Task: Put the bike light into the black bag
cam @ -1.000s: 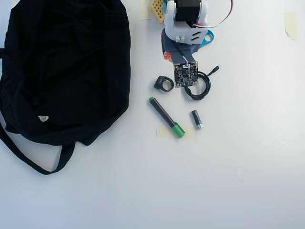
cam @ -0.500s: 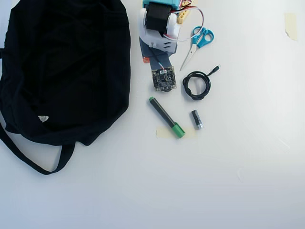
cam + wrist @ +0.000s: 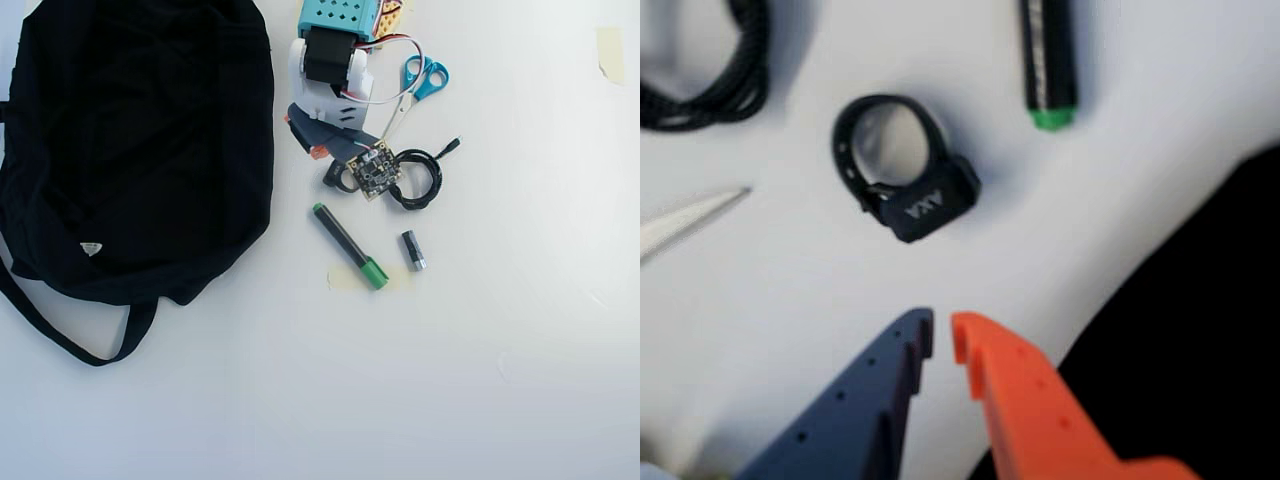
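The bike light is a small black body with a ring strap, lying on the white table just ahead of my fingertips in the wrist view. From overhead only its left edge peeks out beside the wrist's circuit board. My gripper hovers short of it, its blue and orange fingers almost touching and holding nothing; in the overhead view the gripper sits between the bag and the light. The black bag fills the left side of the table, and its edge shows at the right of the wrist view.
A green-capped marker lies below the light, with a small black-and-silver cylinder to its right. A coiled black cable and blue scissors lie right of the arm. White tabletop stretches across the lower half.
The arm swung left from over the cable, covering the light, then turned so the wrist board sits slightly right again. The light, bag and other items stayed put.
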You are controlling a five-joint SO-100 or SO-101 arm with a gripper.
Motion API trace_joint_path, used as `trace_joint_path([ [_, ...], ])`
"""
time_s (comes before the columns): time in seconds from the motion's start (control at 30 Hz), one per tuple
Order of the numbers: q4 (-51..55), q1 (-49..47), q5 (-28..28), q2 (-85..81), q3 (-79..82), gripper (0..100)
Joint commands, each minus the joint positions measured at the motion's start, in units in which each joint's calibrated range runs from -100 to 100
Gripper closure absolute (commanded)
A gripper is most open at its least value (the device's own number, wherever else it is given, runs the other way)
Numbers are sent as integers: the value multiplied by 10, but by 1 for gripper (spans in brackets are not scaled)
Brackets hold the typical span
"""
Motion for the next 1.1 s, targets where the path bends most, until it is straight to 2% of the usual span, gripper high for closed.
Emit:
trace_joint_path([
  [0.0,-6,-10,37,-5,-3,97],
  [0.27,-7,-15,88,-4,-9,97],
  [0.57,-38,-43,79,-3,-4,96],
  [0.9,-38,-51,74,0,-2,75],
  [1.07,-38,-51,65,19,-2,72],
])
